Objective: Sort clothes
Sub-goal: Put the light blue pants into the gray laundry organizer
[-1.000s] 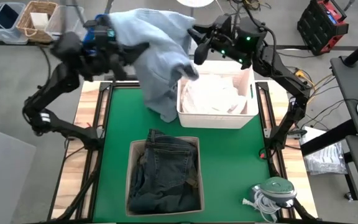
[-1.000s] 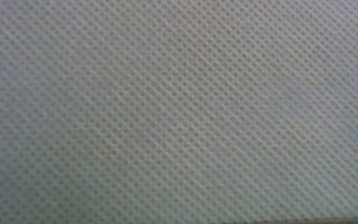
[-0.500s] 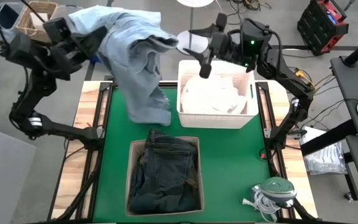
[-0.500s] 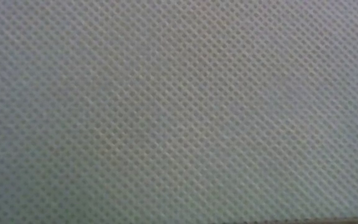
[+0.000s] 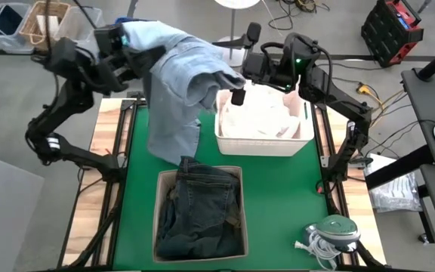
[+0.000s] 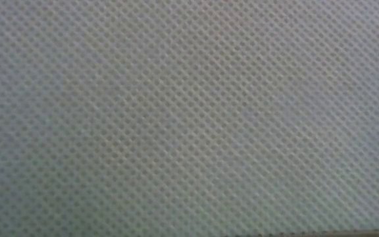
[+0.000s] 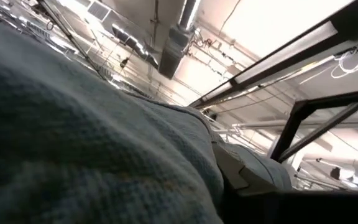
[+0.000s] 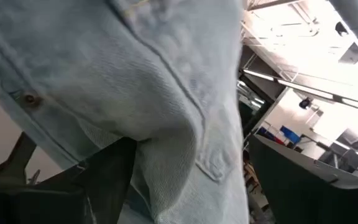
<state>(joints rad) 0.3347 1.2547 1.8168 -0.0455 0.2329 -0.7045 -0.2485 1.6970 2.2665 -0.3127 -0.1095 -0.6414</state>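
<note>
Clearly, with both jaws' state hidden, the light blue shirt (image 5: 174,91) hanging beside the white bin (image 5: 263,140) from the left gripper (image 5: 124,41) may slip onto the desk (image 5: 138,189).

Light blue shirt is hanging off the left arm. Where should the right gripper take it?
Probably at the folded edge of the light blue shirt jutting toward the white bin, coming level from the right gripper side; the rest hangs slack over the green mat.

Light blue shirt (image 5: 174,83) soft matt cloth; mat (image 5: 278,196) matt green felt.
</note>
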